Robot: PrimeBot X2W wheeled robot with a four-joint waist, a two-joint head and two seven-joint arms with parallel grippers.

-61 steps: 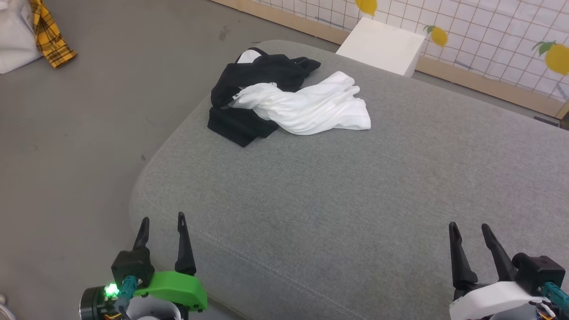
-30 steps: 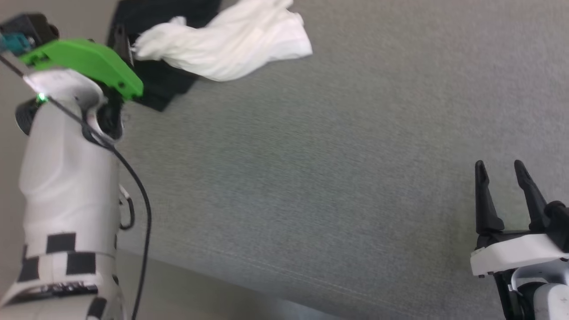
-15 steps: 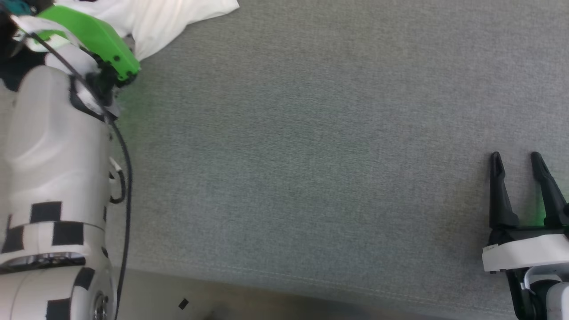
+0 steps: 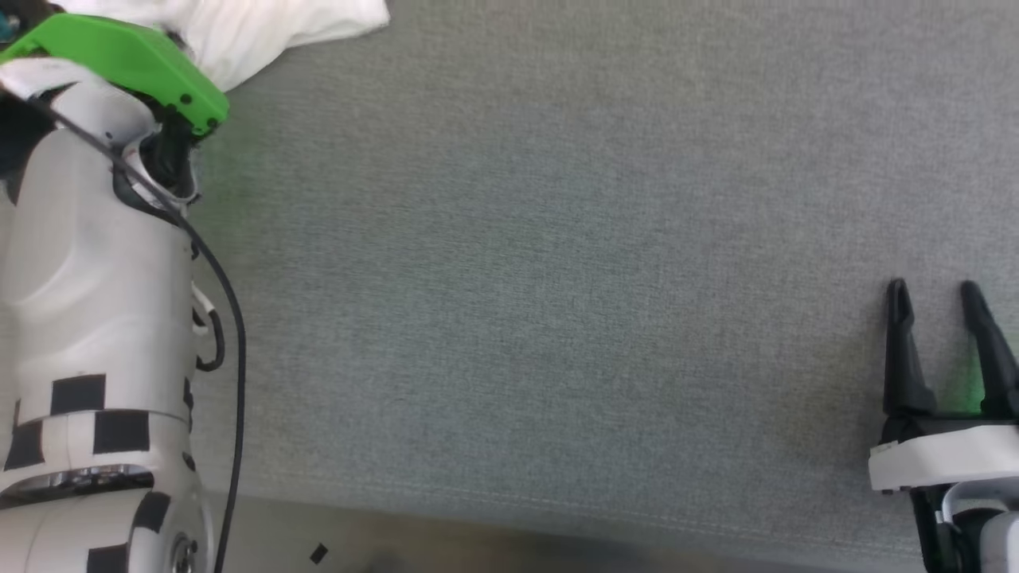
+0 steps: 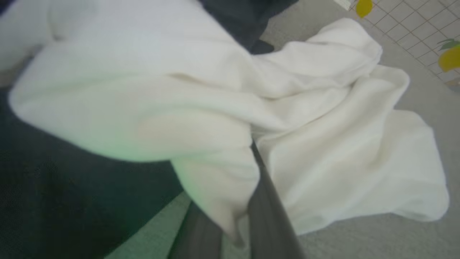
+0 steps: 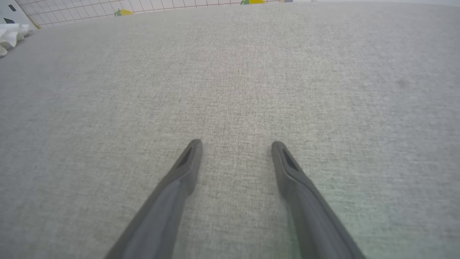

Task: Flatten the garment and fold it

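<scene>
The garment (image 5: 323,126) lies crumpled on the grey cushion (image 4: 557,278), its white folds bunched over a black panel (image 5: 72,201). In the head view its white edge (image 4: 271,24) shows at the top left, past my left arm's green wrist cover (image 4: 119,56). My left gripper (image 5: 237,180) is shut on a white fold that hangs between its two fingers; the left fingertip is buried in cloth. My right gripper (image 4: 935,294) hovers open over bare cushion at the lower right, far from the garment, with nothing between its fingers (image 6: 235,144). A scrap of the garment's white cloth (image 6: 9,36) shows at the far left of the right wrist view.
The cushion's front seam and edge (image 4: 557,509) run along the bottom of the head view, with floor (image 4: 358,549) below. A tiled wall with lemon pictures (image 5: 449,57) stands behind the cushion. My pale left forearm (image 4: 87,318) covers the left side.
The head camera has tilted down and shifted. My left arm reached out to the garment and its fingers closed on a white fold. The right gripper has stayed open but moved sideways and down.
</scene>
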